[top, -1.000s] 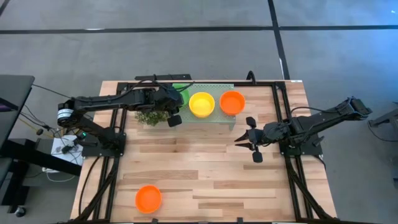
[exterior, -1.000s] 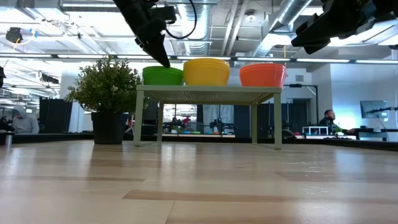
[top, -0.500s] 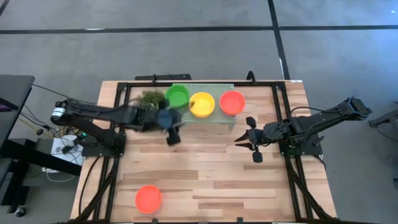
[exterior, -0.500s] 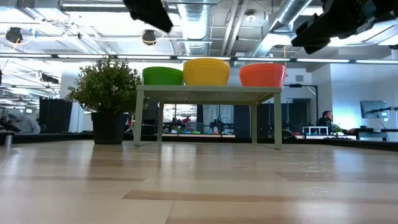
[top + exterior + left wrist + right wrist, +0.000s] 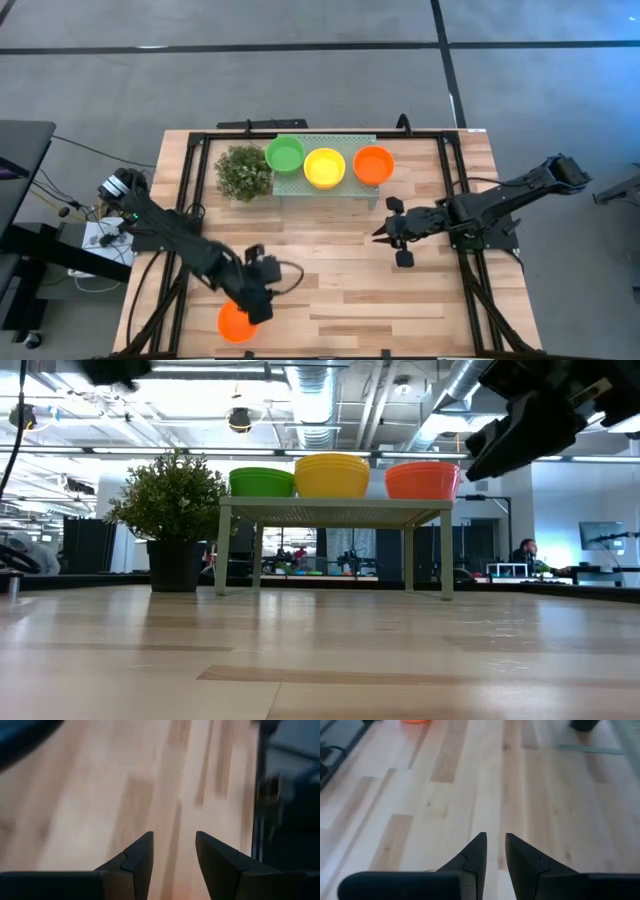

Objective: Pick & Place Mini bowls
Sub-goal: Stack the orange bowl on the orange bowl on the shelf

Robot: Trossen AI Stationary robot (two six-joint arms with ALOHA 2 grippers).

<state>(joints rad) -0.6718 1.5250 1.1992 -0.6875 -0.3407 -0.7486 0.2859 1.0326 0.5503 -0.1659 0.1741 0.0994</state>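
Orange mini bowl (image 5: pixel 234 322) lies under left gripper (image 5: pixel 255 300), jaws parted.

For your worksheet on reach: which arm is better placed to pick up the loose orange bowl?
Left. Its gripper hangs open right over the orange bowl; the right gripper waits far across the table.
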